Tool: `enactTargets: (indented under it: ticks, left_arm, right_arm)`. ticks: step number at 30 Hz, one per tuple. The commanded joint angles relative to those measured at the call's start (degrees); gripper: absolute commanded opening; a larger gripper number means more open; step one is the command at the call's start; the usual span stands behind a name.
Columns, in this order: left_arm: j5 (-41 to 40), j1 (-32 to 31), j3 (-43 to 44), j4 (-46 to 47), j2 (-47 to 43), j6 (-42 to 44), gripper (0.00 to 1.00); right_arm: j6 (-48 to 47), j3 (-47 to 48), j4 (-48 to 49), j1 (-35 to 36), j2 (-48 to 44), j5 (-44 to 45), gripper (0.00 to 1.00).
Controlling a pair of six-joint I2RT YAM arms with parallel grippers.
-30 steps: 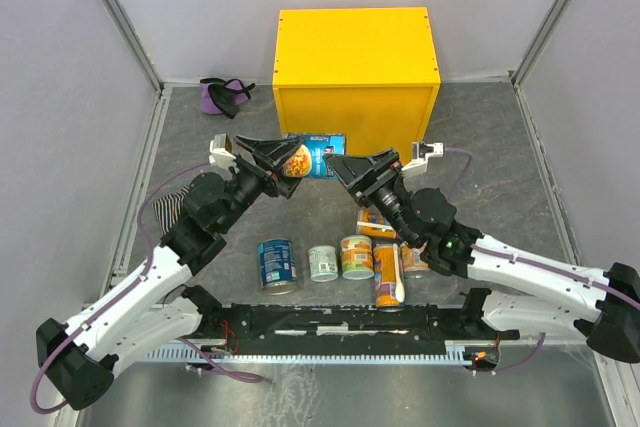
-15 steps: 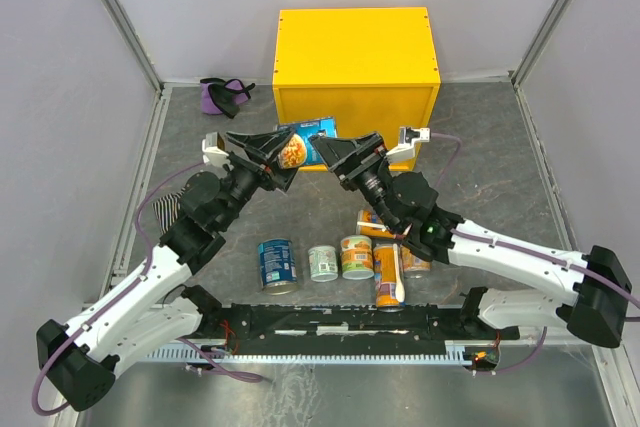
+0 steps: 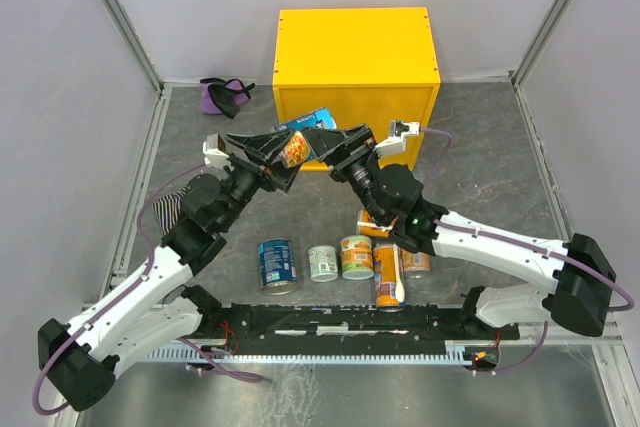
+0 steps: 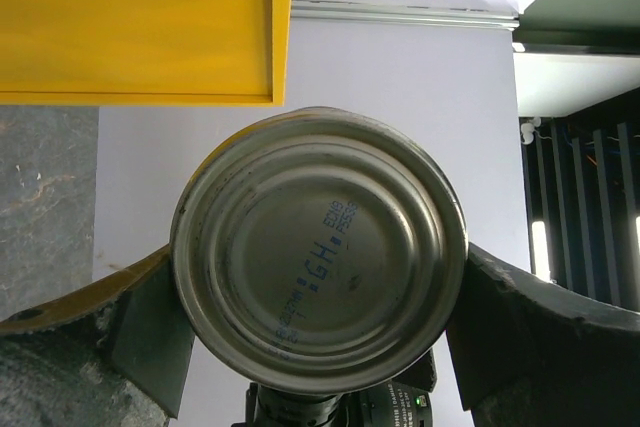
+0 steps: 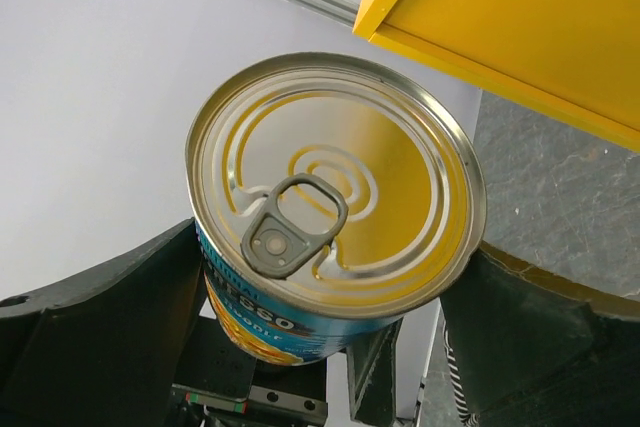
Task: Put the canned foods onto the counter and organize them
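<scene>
A blue-labelled can (image 3: 305, 129) hangs in the air in front of the yellow counter (image 3: 357, 47), tilted on its side. My left gripper (image 3: 283, 157) and my right gripper (image 3: 322, 147) face each other, the left shut on this can and the right open around it. The left wrist view shows its stamped silver bottom (image 4: 318, 247) between my fingers (image 4: 145, 332). The right wrist view shows its pull-tab top (image 5: 335, 197) between my fingers (image 5: 100, 347). The counter's top is bare. Its upper edge shows in the left wrist view (image 4: 130, 17) and the right wrist view (image 5: 520, 17).
Several cans stand on the grey floor near the arm bases: a blue one (image 3: 277, 264), a pale-green one (image 3: 322, 263), a short orange one (image 3: 357, 257), and tall orange ones (image 3: 388, 275). A purple cloth bundle (image 3: 225, 94) lies back left, a striped cloth (image 3: 168, 211) under the left arm.
The blue can has risen and shifted left toward the counter's front. The right gripper has moved in and up onto the can. The left gripper has lifted with it.
</scene>
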Motion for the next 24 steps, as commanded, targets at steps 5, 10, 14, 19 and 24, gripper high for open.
enactTargets:
  ticks: [5, 10, 14, 19, 24]
  left_arm:
    - [6.4, -1.0, 0.3, 16.2, -1.7, -2.8, 0.03]
    - [7.0, -0.9, -0.6, 17.1, -1.8, -2.8, 0.03]
    - [7.7, -0.8, -0.7, 17.0, -2.0, -2.6, 0.03]
    - [8.9, 0.0, -0.3, 15.5, -2.5, -0.8, 0.03]
    - [10.6, 1.1, 0.8, 11.1, -3.1, 2.6, 0.03]
  right_arm:
    - [-0.9, 3.2, 3.6, -0.9, 2.4, -0.4, 1.00]
    - [-1.0, 3.9, 4.6, -1.4, 3.9, -1.5, 0.96]
    - [-1.0, 4.3, 5.3, -1.7, 5.5, -3.5, 0.85]
    - [0.4, 2.1, 12.4, -1.9, 8.0, -6.1, 0.68]
    - [1.2, -0.4, 19.7, -2.1, 9.8, -8.1, 0.54]
